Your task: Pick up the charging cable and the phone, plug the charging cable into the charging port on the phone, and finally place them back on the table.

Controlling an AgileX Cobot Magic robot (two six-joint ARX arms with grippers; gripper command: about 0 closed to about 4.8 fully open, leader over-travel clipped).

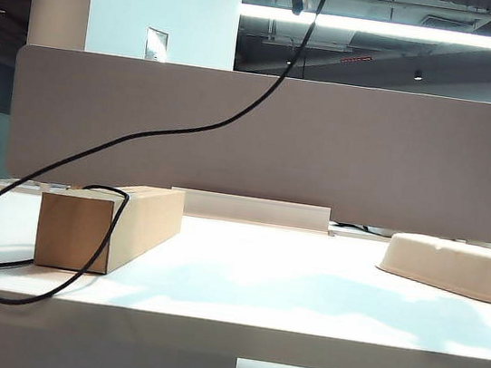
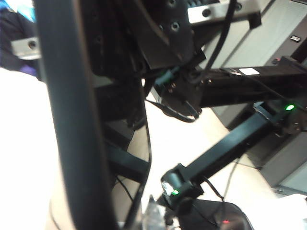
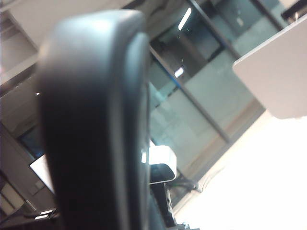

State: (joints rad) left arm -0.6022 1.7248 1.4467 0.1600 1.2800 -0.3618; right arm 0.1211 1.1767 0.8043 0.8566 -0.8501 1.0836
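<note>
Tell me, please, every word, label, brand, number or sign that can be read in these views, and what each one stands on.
No text reads clearly in any view.
Grey cabinet, left wrist view: small dark mark, too blurred to read.
Black arm link, left wrist view: white sticker, no legible print.
Wall, exterior view: small framed sign, too small to read.
Cardboard box, off-white tray, divider panel: no markings visible.
</note>
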